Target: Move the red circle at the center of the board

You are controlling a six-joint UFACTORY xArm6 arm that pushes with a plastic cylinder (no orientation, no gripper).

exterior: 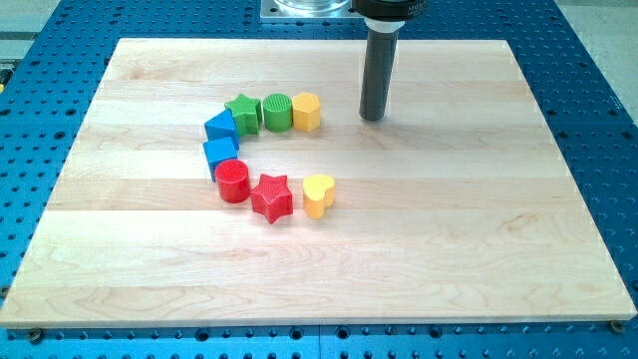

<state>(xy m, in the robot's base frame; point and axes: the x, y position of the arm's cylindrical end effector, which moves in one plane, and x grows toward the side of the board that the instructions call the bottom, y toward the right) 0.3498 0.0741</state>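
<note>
The red circle [233, 181] stands left of the board's middle, touching a red star [271, 196] on its right and a blue block [219, 154] above it. My tip [372, 118] is near the view's top, right of a yellow block [306, 112], far up and to the right of the red circle. The blocks form a C-shaped arc.
A green star [243, 112] and a green cylinder [277, 112] sit left of the yellow block. A second blue block [220, 127] lies below the green star. A yellow heart [318, 194] sits right of the red star. The wooden board [449, 249] rests on a blue perforated table.
</note>
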